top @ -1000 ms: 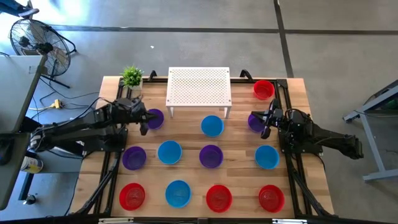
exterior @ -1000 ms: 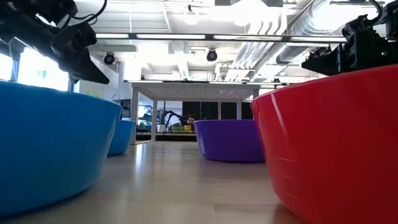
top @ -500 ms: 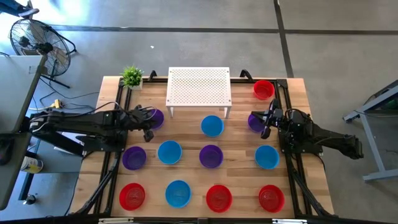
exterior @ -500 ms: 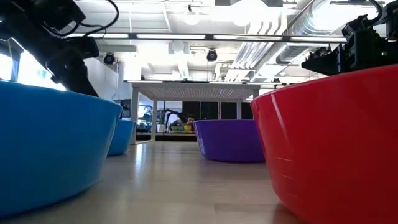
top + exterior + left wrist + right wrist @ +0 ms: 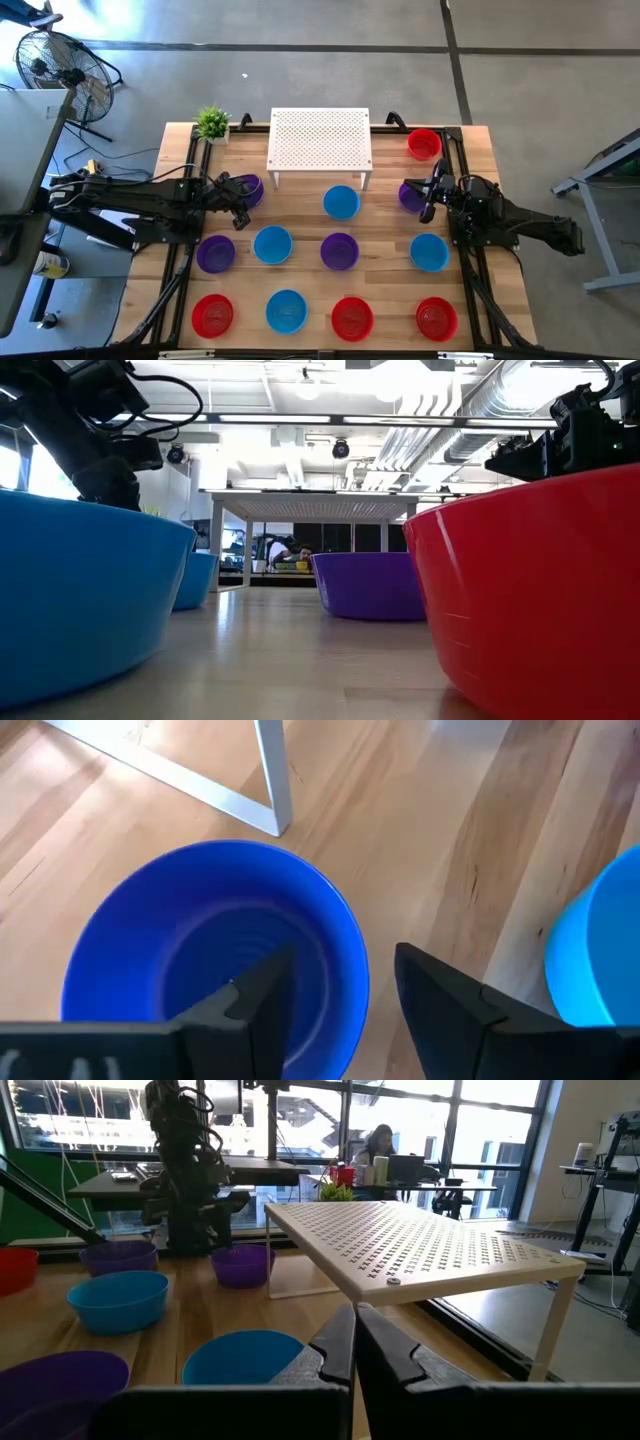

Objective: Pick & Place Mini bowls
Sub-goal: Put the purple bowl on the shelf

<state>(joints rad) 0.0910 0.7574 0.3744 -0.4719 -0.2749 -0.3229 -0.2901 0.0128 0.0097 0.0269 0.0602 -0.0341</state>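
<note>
Front row, along the near edge of the worktop [image 5: 305, 282]: four mini bowls, from the left edge red [image 5: 212, 315], blue [image 5: 286, 311], red [image 5: 352, 317], red [image 5: 436, 318].
Middle row: four mini bowls, from the left edge purple [image 5: 215, 254], blue [image 5: 272, 244], purple [image 5: 339, 250], blue [image 5: 429, 251].
Third row: three mini bowls, a purple one [image 5: 252, 189] near the left edge, a blue one [image 5: 341, 202] just in front of the white perforated stand [image 5: 320, 140], a purple one [image 5: 409, 196] near the right edge.
Far right corner: one red mini bowl [image 5: 424, 143].
Count by colour: four red, four blue, four purple; twelve in all.
Left gripper [image 5: 238, 203]: low over the purple bowl of the third row, fingers parted and straddling its rim, one finger [image 5: 262, 1002] inside the bowl, the other outside; nothing grasped.
Right gripper [image 5: 428, 204]: at the purple bowl near the right edge, fingers pressed together, holding nothing.
Far edge: one white perforated stand at the middle, one green potted plant [image 5: 212, 123] at the far left corner.
Writing: no brand, label or lettering can be read on any bowl or on the stand.
</note>
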